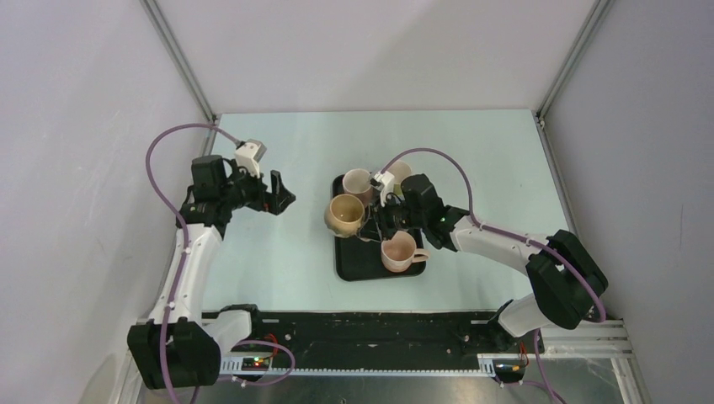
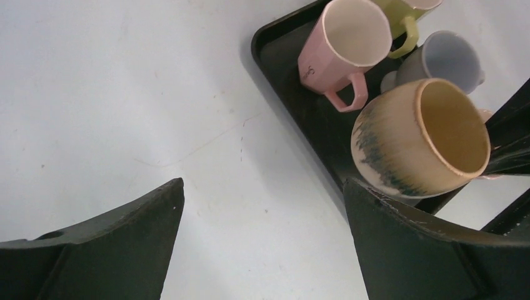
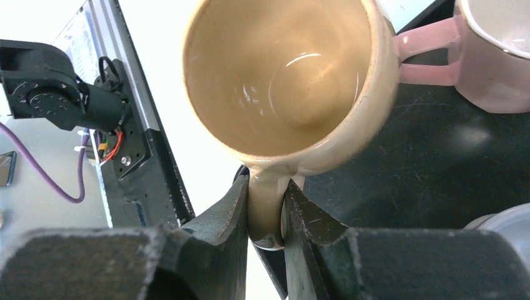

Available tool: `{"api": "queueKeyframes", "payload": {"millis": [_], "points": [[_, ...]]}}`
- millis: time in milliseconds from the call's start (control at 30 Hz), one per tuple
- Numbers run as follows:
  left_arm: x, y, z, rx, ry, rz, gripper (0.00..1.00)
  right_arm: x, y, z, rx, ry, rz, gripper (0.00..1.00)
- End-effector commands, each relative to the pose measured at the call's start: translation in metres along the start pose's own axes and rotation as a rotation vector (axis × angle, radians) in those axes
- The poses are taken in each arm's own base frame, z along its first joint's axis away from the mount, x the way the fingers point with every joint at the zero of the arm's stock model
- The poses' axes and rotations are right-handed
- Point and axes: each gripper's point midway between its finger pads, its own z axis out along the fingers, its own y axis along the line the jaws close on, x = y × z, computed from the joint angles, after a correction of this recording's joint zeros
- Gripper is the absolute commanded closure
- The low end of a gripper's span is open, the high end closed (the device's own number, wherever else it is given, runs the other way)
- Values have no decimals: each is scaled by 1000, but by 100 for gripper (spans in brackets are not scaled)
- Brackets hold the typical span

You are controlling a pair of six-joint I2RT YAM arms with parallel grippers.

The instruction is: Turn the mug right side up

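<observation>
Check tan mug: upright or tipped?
Tipped partway. The tan mug leans, mouth angled up and sideways, unlike the pink mug standing on the tray; the right hand clamps its handle.

The top view looks steeply down from above and behind the arms. Their bases lie along the bottom edge, the table [image 1: 278, 252] fills the middle, and the black tray [image 1: 358, 261] sits just right of centre, small and far off.

The left wrist view looks down past the left hand [image 2: 262, 187], whose two fingers [image 2: 125, 244] stand in the lower corners. It takes in mostly bare table, and the tray cuts in at the upper right.

The right wrist view is very near and looks straight into the mouth of the tan mug [image 3: 287, 75], which fills the upper centre. The right hand [image 3: 265, 187] is at the bottom edge, with tray at the right and the black base plate [image 3: 147, 169] at the left.

All three views share the tray and the tan mug.
</observation>
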Motion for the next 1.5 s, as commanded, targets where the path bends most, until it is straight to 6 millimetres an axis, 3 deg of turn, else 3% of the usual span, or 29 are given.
{"api": "queueKeyframes", "payload": {"millis": [0,200,600,900,1133,1467], "points": [[8,16,-9,-97,5,55,0,-47,15,-3,-21,-159,-127,100],[15,28,-11,-160,23,63,0,-46,11,-1,26,-158,-128,100],[21,32,-3,-154,55,46,0,-28,-10,8,226,-131,-22,100],[23,32,-3,-149,59,48,0,-15,4,18,214,-76,39,100],[24,30,-1,-135,63,43,0,-15,-20,15,328,-90,85,100],[25,29,3,-118,70,33,0,-31,-47,10,419,-160,75,100]]}}
